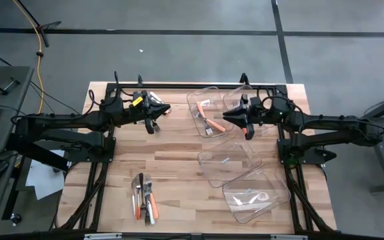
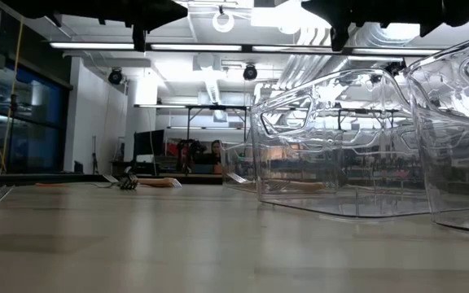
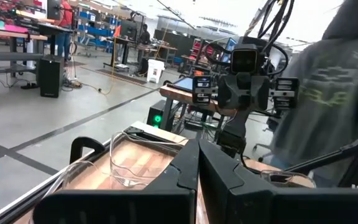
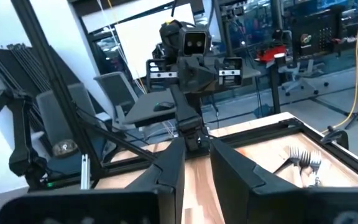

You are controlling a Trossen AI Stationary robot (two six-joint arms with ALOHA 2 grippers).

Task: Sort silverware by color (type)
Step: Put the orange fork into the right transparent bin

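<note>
A loose pile of silverware (image 1: pixel 145 200) with orange, white and plain metal handles lies flat on the wooden table (image 1: pixel 172 153) near its front edge. The right wrist view shows fork heads (image 4: pixel 303 163) near the table's back rail. An orange-handled fork (image 1: pixel 212 124) lies inside a clear bin (image 1: pixel 202 100) at the back. My left gripper (image 1: pixel 167 110) (image 3: pixel 197 168) hovers shut and level above the back left of the table. My right gripper (image 1: pixel 225 117) (image 4: pixel 196 174) hovers level over the back bins, facing the left one. Its fingers stand a little apart with nothing between them.
A second clear bin (image 1: pixel 242 100) stands beside the first. Two more (image 1: pixel 231 163) (image 1: pixel 255 195) sit toward the front right, each with a few pale pieces inside. A person in a grey top (image 3: pixel 328 93) stands beyond the table's right side.
</note>
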